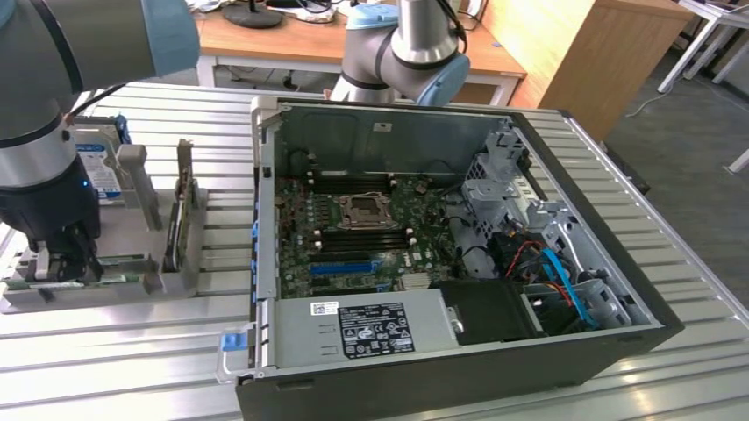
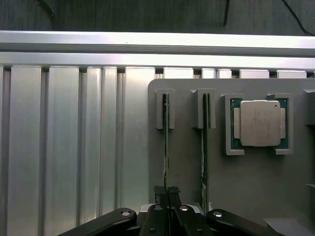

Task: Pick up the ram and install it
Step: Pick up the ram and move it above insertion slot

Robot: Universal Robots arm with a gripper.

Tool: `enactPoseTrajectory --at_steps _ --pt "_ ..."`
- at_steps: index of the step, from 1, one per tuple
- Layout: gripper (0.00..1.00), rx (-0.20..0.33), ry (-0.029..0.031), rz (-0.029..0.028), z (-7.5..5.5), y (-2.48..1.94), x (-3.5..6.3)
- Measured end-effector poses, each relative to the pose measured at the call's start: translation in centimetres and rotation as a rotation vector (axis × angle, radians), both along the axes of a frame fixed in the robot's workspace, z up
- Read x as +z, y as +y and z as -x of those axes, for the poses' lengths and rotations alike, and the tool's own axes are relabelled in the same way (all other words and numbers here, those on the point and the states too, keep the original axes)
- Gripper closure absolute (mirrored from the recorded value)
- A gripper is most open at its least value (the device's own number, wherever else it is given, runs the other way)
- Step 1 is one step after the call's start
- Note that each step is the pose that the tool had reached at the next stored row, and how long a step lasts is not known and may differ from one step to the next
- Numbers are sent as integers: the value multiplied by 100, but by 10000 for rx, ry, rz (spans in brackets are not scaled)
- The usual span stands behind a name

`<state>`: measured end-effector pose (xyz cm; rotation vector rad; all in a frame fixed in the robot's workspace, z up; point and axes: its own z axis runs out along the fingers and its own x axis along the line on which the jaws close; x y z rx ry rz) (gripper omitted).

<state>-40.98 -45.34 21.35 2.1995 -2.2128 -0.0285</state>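
Pinching the ram (image 2: 166, 147) from above, the gripper (image 2: 167, 192) has its two fingers pressed together on the faces of the thin board at its upper edge. The stick stands on edge in a grey holder (image 2: 184, 157), with its far end seated in a notched post. A second stick (image 2: 204, 147) stands parallel just beside it, and a processor (image 2: 259, 123) lies in its own pocket further along. In the exterior view the holder rests on the slatted table (image 1: 140, 368) at the exterior view's left of the open computer case (image 1: 387, 132), well apart from the motherboard (image 1: 404, 210) inside.

The stick looks light and stiff, but thin and easily harmed. Its chips and contact edge should not take any squeeze, so the flat faces near the top edge are the sensible place to hold it. A hold near the middle of its length would likely keep it level, while one toward an end may let it tip. The faces are smooth, so a slip seems possible. The neighbouring stick leaves little room beside the fingers.
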Motion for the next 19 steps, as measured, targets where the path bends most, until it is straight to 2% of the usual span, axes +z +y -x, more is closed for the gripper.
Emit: enactPoseTrajectory --at_steps 7,19 --pt "88 1 0 -1 -2 0 144" --pt "88 6 1 1 -5 0 523"
